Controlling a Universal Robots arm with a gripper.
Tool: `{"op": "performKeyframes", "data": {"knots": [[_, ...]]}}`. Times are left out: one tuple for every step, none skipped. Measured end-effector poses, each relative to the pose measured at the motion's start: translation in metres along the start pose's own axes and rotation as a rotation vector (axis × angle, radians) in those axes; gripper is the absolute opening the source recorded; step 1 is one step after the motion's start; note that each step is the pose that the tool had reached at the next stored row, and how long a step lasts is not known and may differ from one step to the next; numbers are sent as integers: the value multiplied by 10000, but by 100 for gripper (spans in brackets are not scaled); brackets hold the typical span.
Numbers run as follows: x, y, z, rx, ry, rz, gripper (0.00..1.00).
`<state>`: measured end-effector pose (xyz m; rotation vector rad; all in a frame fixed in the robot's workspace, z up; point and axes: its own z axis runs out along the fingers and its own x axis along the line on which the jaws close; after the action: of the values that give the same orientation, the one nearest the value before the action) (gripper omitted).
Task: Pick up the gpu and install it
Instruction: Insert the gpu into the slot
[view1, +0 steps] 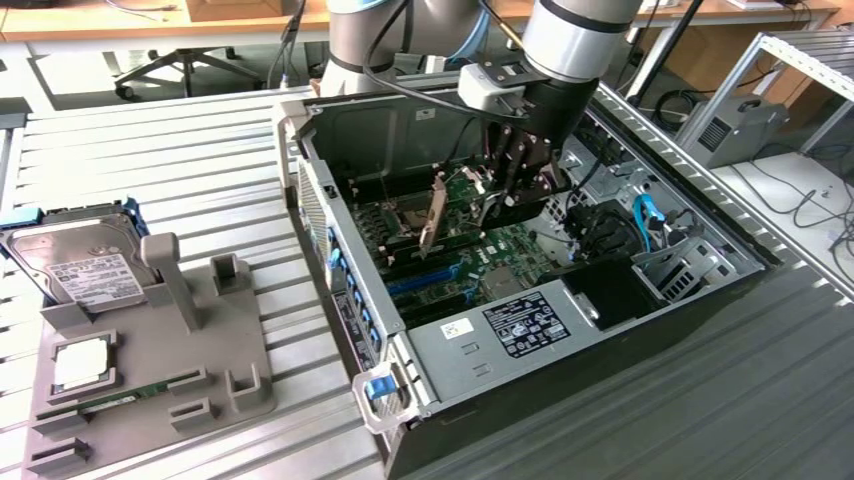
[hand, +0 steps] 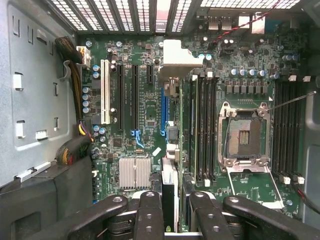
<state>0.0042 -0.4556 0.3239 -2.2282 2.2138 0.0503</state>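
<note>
Inside the open computer case (view1: 400, 330), my gripper (view1: 514, 195) hangs over the green motherboard (view1: 501, 265). In the wrist view the gripper (hand: 170, 212) is shut on the gpu (hand: 170, 182), which I see edge-on as a thin dark card running away from the black fingers (hand: 150, 215). Its silver end bracket (hand: 176, 52) points at the vented case wall. The card sits just above the expansion slots, beside the blue slot (hand: 163, 112). In the exterior view the gpu (view1: 434, 220) shows as a thin strip below the wrist.
A grey fixture tray (view1: 227, 350) at the exterior view's left holds a silver hard drive (view1: 80, 265), a CPU (view1: 80, 365) and a RAM stick (view1: 114, 400). On the board are an open CPU socket (hand: 245, 135), RAM slots (hand: 202, 125) and a heatsink (hand: 135, 172). Case walls close in all around.
</note>
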Motion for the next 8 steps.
{"op": "performKeyframes", "data": {"knots": [[7, 57, 21, 0, -1, -1, 26], [9, 73, 23, 0, -1, -1, 26], [11, 76, 24, 0, 0, -1, 26], [11, 78, 25, 0, 0, 0, 26], [13, 86, 28, 0, -1, -1, 26], [14, 87, 28, 0, 0, 0, 26], [14, 89, 29, 0, 0, -1, 26], [14, 91, 30, 0, -1, -1, 26]]}}
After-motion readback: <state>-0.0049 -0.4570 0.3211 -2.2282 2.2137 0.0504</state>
